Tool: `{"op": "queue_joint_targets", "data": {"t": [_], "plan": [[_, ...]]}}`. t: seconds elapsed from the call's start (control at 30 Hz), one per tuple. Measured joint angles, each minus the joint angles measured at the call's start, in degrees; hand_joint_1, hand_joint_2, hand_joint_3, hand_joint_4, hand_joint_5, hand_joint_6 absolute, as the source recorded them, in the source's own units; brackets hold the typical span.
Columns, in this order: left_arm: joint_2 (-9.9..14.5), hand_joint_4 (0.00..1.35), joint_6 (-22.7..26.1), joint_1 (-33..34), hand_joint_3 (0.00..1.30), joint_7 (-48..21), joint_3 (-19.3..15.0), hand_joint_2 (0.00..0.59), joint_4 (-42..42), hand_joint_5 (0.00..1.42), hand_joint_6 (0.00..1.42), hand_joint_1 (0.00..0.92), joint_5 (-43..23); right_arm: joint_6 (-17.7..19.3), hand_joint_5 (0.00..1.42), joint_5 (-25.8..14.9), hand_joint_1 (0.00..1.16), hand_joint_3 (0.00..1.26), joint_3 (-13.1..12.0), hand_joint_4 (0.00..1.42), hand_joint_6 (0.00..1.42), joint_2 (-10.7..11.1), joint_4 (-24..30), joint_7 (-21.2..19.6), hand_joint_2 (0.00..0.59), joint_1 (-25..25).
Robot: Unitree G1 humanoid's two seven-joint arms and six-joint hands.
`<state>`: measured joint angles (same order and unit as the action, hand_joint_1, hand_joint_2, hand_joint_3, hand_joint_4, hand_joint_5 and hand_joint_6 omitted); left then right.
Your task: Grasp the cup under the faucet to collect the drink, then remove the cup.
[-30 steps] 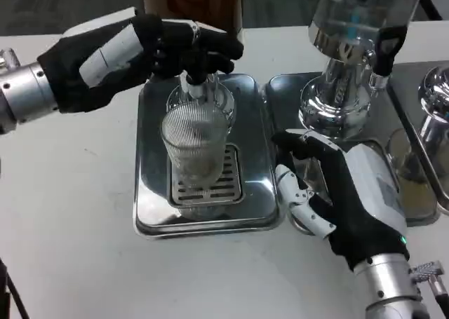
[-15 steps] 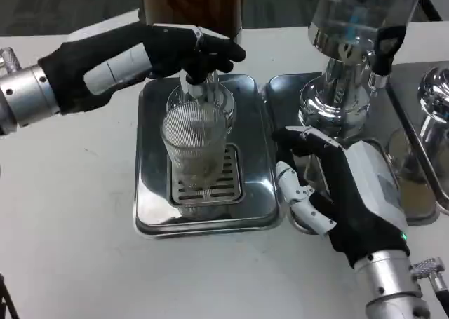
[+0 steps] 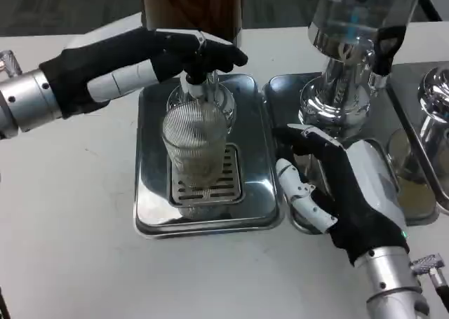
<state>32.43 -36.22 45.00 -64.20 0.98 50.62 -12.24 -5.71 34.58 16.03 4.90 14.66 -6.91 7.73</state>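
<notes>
A ribbed clear glass cup (image 3: 197, 151) stands upright on the grate of a shiny steel drip tray (image 3: 154, 207), right under the faucet (image 3: 197, 89) of a brown dispenser (image 3: 191, 5). My left hand (image 3: 151, 59) reaches in from the left and its fingers lie over the faucet's top, above the cup. My right hand (image 3: 340, 193) hovers to the right of the tray with its fingers spread toward the cup and nothing in them. A small gap separates it from the cup.
A second dispenser with a chrome base (image 3: 342, 98) stands on its own tray at the right, just behind my right hand. Another chrome fitting (image 3: 436, 94) is at the far right edge. White table lies bare at the front left.
My left hand has turned and stretched flatter across the faucet's top. The right hand has shifted slightly toward the back. The cup has stayed in place.
</notes>
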Motion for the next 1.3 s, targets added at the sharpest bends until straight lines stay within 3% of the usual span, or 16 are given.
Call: {"op": "queue_joint_targets", "data": {"t": [0.13,0.27,0.33,0.6,0.97,1.3], "plan": [[0.26,0.15,-0.32,-0.27,0.27,0.42,0.23,0.062,-0.45,0.17,0.14,0.000,0.22,-0.62,0.25,-2.82,0.36,0.24,-0.50,0.20,0.21,-0.07,-0.02,2.01,0.310,-0.51],[0.31,0.15,-0.63,-0.58,0.27,0.72,0.30,0.062,-0.64,0.16,0.14,0.000,0.22,-1.50,0.25,-6.46,0.37,0.22,-1.25,0.18,0.21,0.12,-0.84,5.53,0.304,-1.80],[0.37,0.15,-0.69,-0.74,0.27,0.78,0.31,0.062,-0.89,0.16,0.14,0.000,0.22,-1.61,0.19,-7.93,0.40,0.15,-1.45,0.11,0.19,0.30,-1.01,7.20,0.271,-2.80],[0.44,0.15,-0.74,-1.43,0.27,1.31,0.38,0.062,-1.92,0.16,0.14,0.000,0.27,-2.97,0.06,-11.59,0.44,0.01,-1.79,0.00,0.12,0.54,-3.05,10.84,0.243,-6.38],[0.79,0.15,-0.74,-1.76,0.27,1.73,0.58,0.062,-2.79,0.16,0.14,0.000,0.43,-3.22,0.00,-17.51,0.45,0.00,-1.94,0.00,0.01,2.43,-10.42,17.55,0.226,-13.05],[0.95,0.15,-0.68,-2.19,0.27,1.88,0.59,0.062,-3.68,0.16,0.14,0.000,0.46,-2.92,0.00,-18.39,0.45,0.00,-1.38,0.00,0.00,2.38,-15.09,18.36,0.225,-16.18]]}}
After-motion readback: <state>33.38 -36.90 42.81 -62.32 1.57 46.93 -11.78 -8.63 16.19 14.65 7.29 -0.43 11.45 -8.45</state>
